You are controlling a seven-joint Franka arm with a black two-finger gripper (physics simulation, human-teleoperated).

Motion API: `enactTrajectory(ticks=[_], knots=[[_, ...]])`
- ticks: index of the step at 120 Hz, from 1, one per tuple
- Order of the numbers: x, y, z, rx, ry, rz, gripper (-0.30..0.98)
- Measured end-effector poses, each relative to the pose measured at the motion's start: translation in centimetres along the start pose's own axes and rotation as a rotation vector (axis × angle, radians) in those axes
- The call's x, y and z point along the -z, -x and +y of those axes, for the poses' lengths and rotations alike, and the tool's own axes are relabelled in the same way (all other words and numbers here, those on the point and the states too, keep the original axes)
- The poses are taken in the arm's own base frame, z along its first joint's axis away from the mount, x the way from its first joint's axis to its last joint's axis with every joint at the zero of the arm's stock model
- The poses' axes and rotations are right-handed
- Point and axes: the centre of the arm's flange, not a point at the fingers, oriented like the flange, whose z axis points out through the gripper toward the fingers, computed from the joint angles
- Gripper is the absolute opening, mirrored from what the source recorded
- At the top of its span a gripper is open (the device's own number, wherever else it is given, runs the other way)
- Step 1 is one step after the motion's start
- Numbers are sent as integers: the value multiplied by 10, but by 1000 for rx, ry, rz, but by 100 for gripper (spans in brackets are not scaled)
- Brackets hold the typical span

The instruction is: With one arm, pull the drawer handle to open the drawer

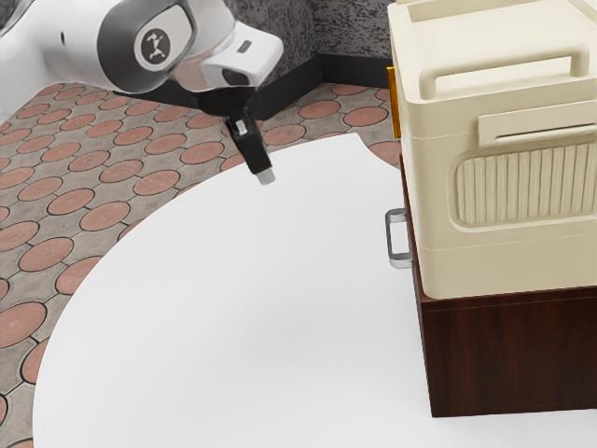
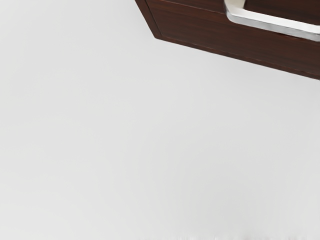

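The gripper [image 1: 266,175] is positioned above the table, apart from the cabinet [image 1: 508,359], on the cabinet's handle side. It points downward at a tilt. Whether it is spread or closed cannot be determined. The arm [image 1: 70,56] extends from the gripper toward the exterior view's upper left, away from the cabinet.

The handle [image 1: 401,263] is a metal, U-shaped pull. It is mounted on the cabinet face directed toward the exterior view's left, and projects from that face. The gripper and the handle are well apart. In the wrist view, the handle crosses the dark wood face above the cabinet's lower edge. The drawer [image 2: 282,11] appears closed, its front in line with the cabinet face.

The cabinet stands on the table [image 1: 187,327], which is white with a curved edge. A cream box [image 1: 504,261] rests on top of the cabinet; a raised bar [image 1: 504,73] spans its top. An orange item [image 1: 394,103] is partly hidden behind the box. Beyond the cabinet and table are the tiled floor [image 1: 121,171] and a gray wall [image 1: 354,28].
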Motion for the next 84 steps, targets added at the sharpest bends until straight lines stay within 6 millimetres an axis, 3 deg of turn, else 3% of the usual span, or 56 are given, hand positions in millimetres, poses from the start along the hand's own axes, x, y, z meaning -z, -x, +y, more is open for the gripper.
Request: enactTrajectory(ticks=[11, 26, 54, 74, 84], knots=[[-28, 6, 6, -83, -3, -26, 68], [-52, 19, 10, -136, 2, -42, 69], [-72, 20, 11, -285, -28, -16, 69], [-72, 12, 22, -403, -54, 21, 69], [-81, 9, 29, -476, -52, 24, 69]])
